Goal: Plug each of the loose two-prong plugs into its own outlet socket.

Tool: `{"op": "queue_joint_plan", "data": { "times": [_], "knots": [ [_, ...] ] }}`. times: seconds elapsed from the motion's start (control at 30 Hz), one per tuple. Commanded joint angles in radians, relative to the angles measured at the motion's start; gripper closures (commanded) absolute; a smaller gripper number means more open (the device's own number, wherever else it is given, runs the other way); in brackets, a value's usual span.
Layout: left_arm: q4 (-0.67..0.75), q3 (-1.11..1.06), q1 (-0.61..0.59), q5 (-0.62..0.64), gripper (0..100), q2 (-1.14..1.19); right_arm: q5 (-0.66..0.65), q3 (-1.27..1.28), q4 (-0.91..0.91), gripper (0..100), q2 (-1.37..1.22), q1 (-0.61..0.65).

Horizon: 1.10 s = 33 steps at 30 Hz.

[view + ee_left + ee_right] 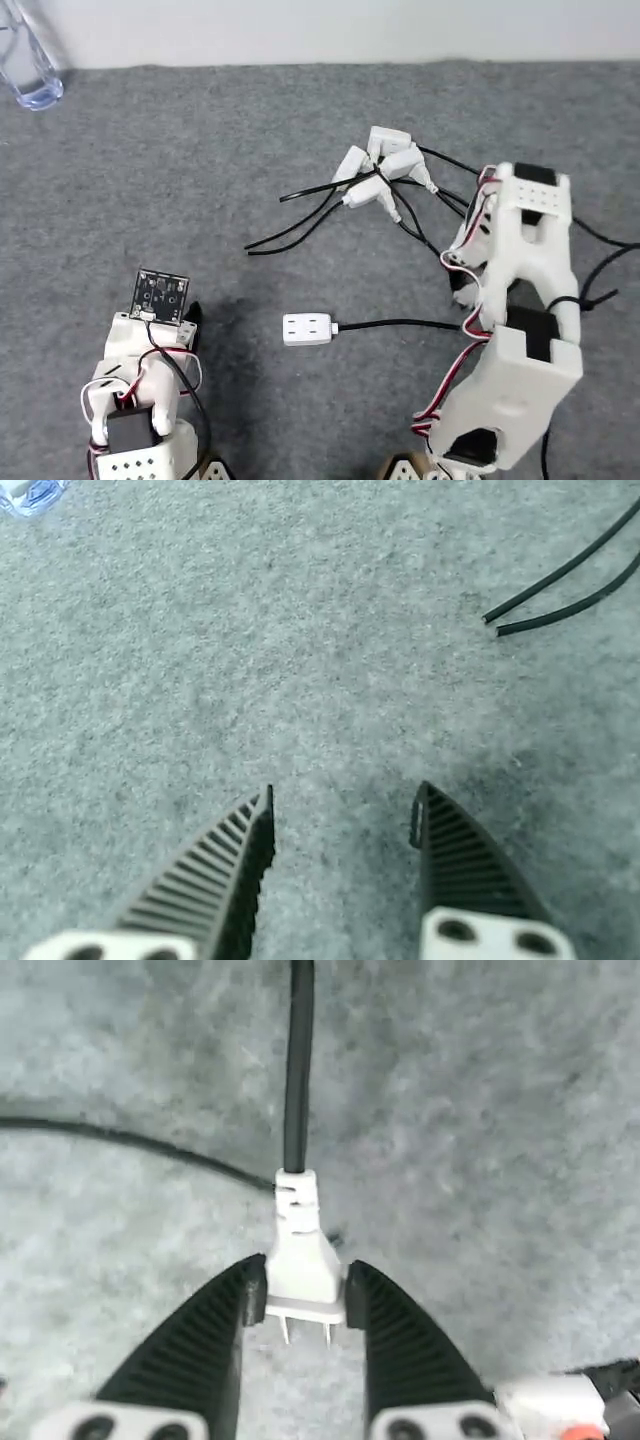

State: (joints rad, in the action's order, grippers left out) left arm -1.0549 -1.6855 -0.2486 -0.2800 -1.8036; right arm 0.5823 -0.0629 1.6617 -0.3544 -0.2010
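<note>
— Any plug in yet?
— None, I'd say. The right tool (305,1272) pinches one plug (299,1250) toward the table's right edge. The left tool (340,802) hangs spread. The other plugs (381,166) lie toward the far edge, and the outlet strip (307,328) is empty.

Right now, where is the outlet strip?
In the high view, the outlet strip lies on the grey mat between the two arms, its black cord running toward the right arm.
</note>
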Motion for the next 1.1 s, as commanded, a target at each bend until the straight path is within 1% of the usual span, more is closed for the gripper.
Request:
{"op": "queue_joint_plan", "data": {
  "times": [0.0, 0.07, 0.27, 0.33, 0.4, 0.47, 0.5, 0.57, 0.6, 0.63, 0.73, 0.83, 0.87, 1.03, 1.07],
  "knots": [
    [0.021, 0.004, 0.006, 0.008, 79, -0.011, 0.014, -0.078, 0.054, 82.7, 0.056, 0.004],
    [0.021, 0.004, 0.006, 0.008, 79, -0.011, 0.032, -0.077, 0.054, 78.1, 0.038, -0.001],
    [0.021, 0.004, 0.006, 0.008, 79, -0.011, 0.031, -0.086, 0.053, 77.9, -0.012, 0.004],
    [0.021, 0.004, 0.006, 0.008, 79, -0.011, 0.015, -0.112, 0.062, 77.9, -0.007, 0.004],
    [0.021, 0.004, 0.006, 0.008, 79, -0.011, -0.044, -0.161, 0.065, 77.9, 0.015, -0.007],
    [0.021, 0.004, 0.006, 0.008, 79, -0.011, -0.19, -0.222, 0.065, 77.9, 0.047, -0.021],
    [0.021, 0.004, 0.006, 0.008, 79, -0.011, -0.298, -0.249, 0.065, 77.9, 0.065, -0.021],
    [0.021, 0.004, 0.006, 0.008, 79, -0.011, -0.571, -0.281, 0.054, 77.8, 0.091, -0.031],
    [0.021, 0.004, 0.006, 0.008, 79, -0.011, -0.707, -0.284, 0.047, 77.8, 0.104, -0.058],
    [0.023, 0.004, 0.006, 0.008, 79, -0.011, -0.819, -0.282, 0.042, 77.9, 0.11, -0.07],
    [0.021, 0.004, 0.006, 0.008, 79, -0.011, -1.088, -0.281, 0.102, 77.9, 0.104, -0.068],
    [0.02, 0.004, 0.006, 0.008, 79, -0.011, -1.491, -0.282, 0.116, 77.9, 0.093, -0.101],
    [0.02, 0.004, 0.006, 0.008, 79, -0.011, -1.579, -0.282, 0.105, 77.9, 0.09, -0.105],
    [0.018, 0.004, 0.005, 0.008, 79, -0.009, -1.883, -0.282, 0.033, 77.9, 0.073, -0.142],
    [0.018, 0.004, 0.005, 0.008, 79, -0.009, -1.926, -0.282, 0.021, 77.9, 0.071, -0.142]
  ]
}}
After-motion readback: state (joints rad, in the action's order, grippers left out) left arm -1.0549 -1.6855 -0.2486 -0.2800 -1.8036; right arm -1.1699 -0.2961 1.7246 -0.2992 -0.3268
